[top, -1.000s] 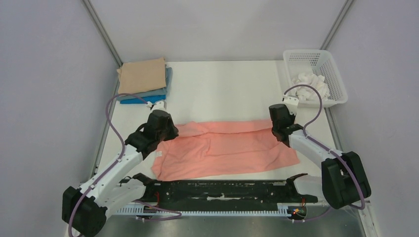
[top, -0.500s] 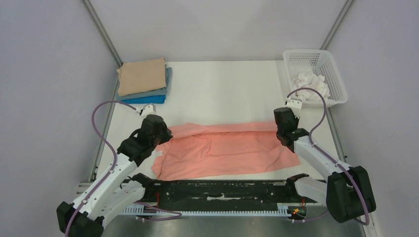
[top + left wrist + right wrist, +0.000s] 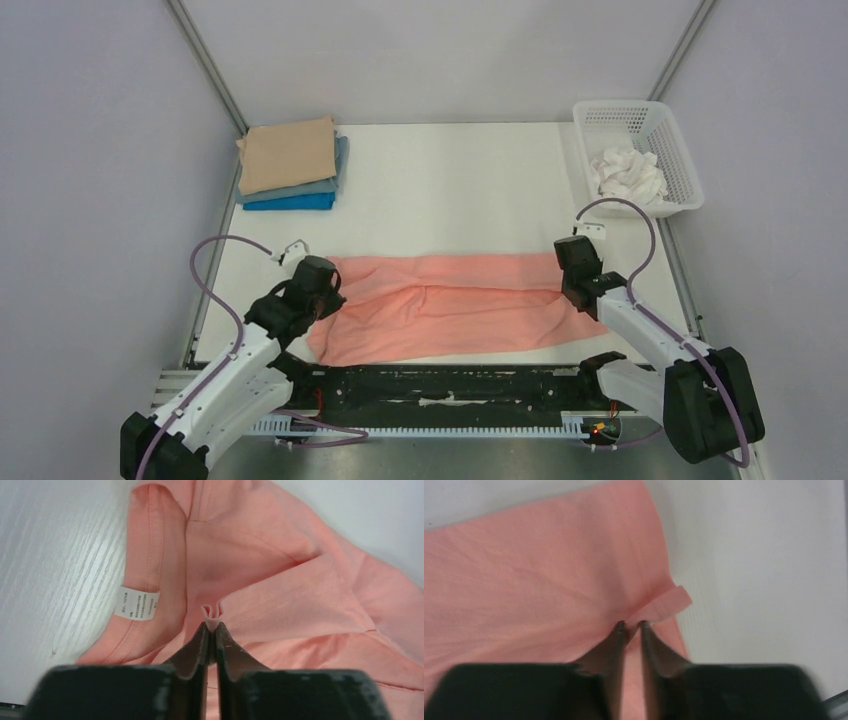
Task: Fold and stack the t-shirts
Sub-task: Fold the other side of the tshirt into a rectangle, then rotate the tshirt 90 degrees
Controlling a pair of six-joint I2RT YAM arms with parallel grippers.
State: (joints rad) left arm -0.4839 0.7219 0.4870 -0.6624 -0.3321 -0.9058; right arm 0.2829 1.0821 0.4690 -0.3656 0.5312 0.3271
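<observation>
You have the salmon-pink t-shirt lying as a long band across the near middle of the bench. Its collar end is to the left and its hem end to the right, so each arm works the end on its own side. Your left end effector is pressed together on a small pleat of pink cloth just beside the neckline, near the white label. Pinching a doubled fold there probably lets it carry both layers at once. Your right end effector sits low at the shirt's right edge, its jaws a narrow slit apart, with a turned-up flap of hem just beyond the tips. Whether any cloth is gripped in that slit I cannot tell. The folded pile lies in the far left corner, well apart from the work: a tan t-shirt on top, a grey-blue t-shirt under it and a bright blue t-shirt at the bottom. The white mesh basket stands far right with crumpled white cloth inside. By my reading, the crosswise folds and the stacking are not yet done.
</observation>
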